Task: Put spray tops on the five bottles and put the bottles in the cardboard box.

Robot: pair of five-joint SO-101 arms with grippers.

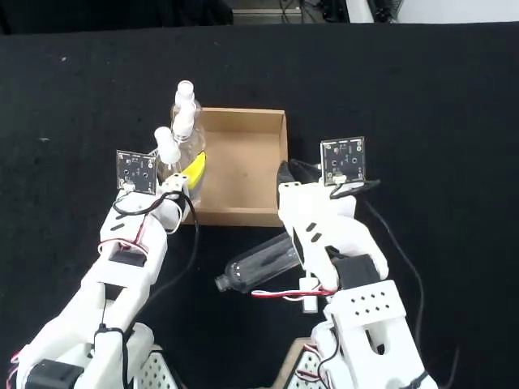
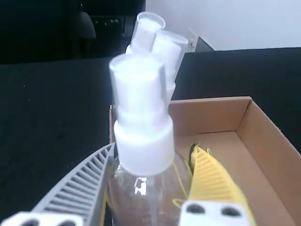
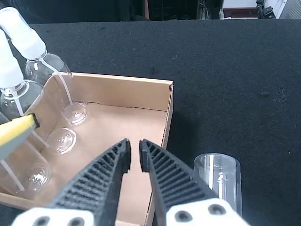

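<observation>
The cardboard box (image 1: 243, 162) sits open at mid table. Two clear bottles with white spray tops (image 1: 185, 121) stand upright along its left wall. My left gripper (image 1: 182, 174) is shut on a third topped bottle (image 2: 141, 127), held upright at the box's near left corner between the grey and yellow fingers (image 2: 207, 179). My right gripper (image 3: 134, 147) hangs over the box's near right part, shut but for a thin slit, with nothing in it. A clear bottle without a top (image 1: 259, 263) lies on its side on the cloth under the right arm and another is in the right wrist view (image 3: 218, 174).
Black cloth covers the table (image 1: 422, 97). The right half of the box floor (image 3: 131, 127) is bare. The right arm's white body (image 1: 324, 235) stretches over the lying bottle, and its cables trail beside it.
</observation>
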